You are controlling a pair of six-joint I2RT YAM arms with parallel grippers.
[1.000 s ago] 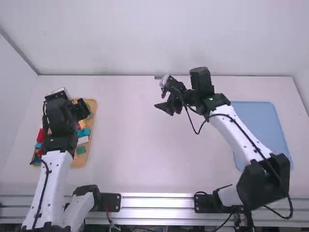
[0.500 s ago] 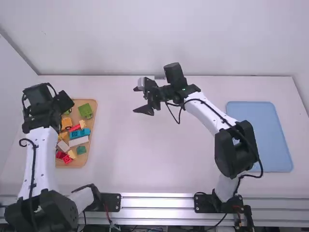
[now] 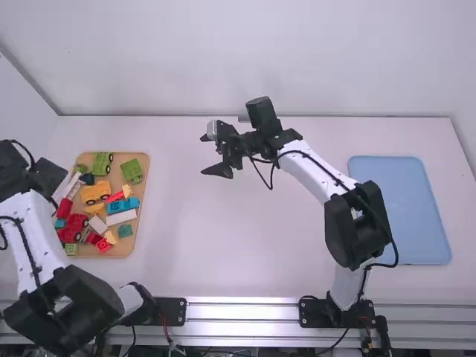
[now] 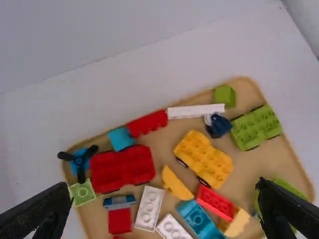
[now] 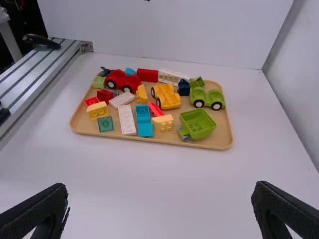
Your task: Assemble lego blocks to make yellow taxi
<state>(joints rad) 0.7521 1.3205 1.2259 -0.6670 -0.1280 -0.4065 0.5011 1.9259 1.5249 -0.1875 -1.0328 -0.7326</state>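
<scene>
1. Your left gripper (image 3: 46, 177) is at the left side of the tan tray (image 3: 123, 248), fingers spread, grasping nothing
2. In the tray you have the yellow wheeled base (image 3: 95, 193), a curved yellow block (image 3: 97, 210) just beside it, among red, green, blue and white pieces
3. Your right gripper (image 3: 209, 155) hangs over the table's middle, released and empty
4. Your blue mat (image 3: 401, 212) lies at the right
</scene>
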